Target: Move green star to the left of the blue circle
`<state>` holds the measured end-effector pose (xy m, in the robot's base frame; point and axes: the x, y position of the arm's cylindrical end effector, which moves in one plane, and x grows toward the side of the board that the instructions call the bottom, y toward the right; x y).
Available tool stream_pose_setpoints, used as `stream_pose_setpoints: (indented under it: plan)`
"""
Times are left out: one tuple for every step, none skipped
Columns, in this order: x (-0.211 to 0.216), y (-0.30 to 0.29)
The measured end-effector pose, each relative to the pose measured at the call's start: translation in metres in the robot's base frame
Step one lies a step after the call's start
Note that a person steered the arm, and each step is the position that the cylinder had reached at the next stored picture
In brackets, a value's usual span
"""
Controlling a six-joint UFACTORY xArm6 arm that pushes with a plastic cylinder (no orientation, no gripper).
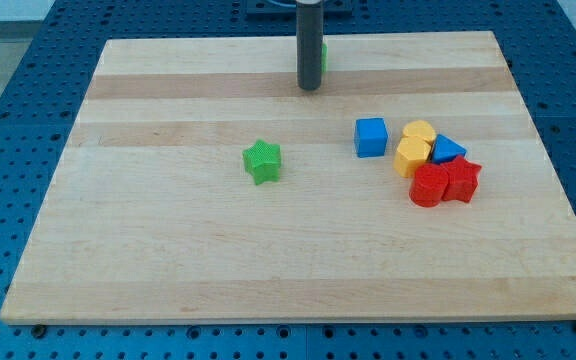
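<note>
Camera view shows your green star (262,161) lying alone on the wooden board (168,250), left of centre and well apart from every other block. My tip (310,88) stands near the view's top, up and to the right of the star, not touching it; a green block (324,55) sits half hidden just behind the rod, shape not determinable. You have no jaws on this rig, only the rod, so nothing is held or gripped. You will find no blue circle as such: the blue pieces are a blue cube (371,137) right of centre and a blue triangle (447,150) in the cluster at the view's right, which also holds two yellow blocks (415,148), a red cylinder (428,186) and a red star (462,179), packed touching. Judged stage: approach, with the push not begun. The star already lies left of all blue pieces; your next move calls for bringing the tip to the star's left side and sliding it rightward, stopping short. Beyond the board you see blue perforated table (8,120).
</note>
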<state>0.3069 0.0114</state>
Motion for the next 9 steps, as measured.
stream_pose_setpoints:
  plan:
    - [0.019,0.004]
    - [0.048,0.004]
    - [0.075,0.004]
    - [0.092,0.006]
    - [0.120,0.006]
    - [0.166,0.004]
    - [0.183,-0.035]
    - [0.173,-0.063]
    - [0.146,-0.063]
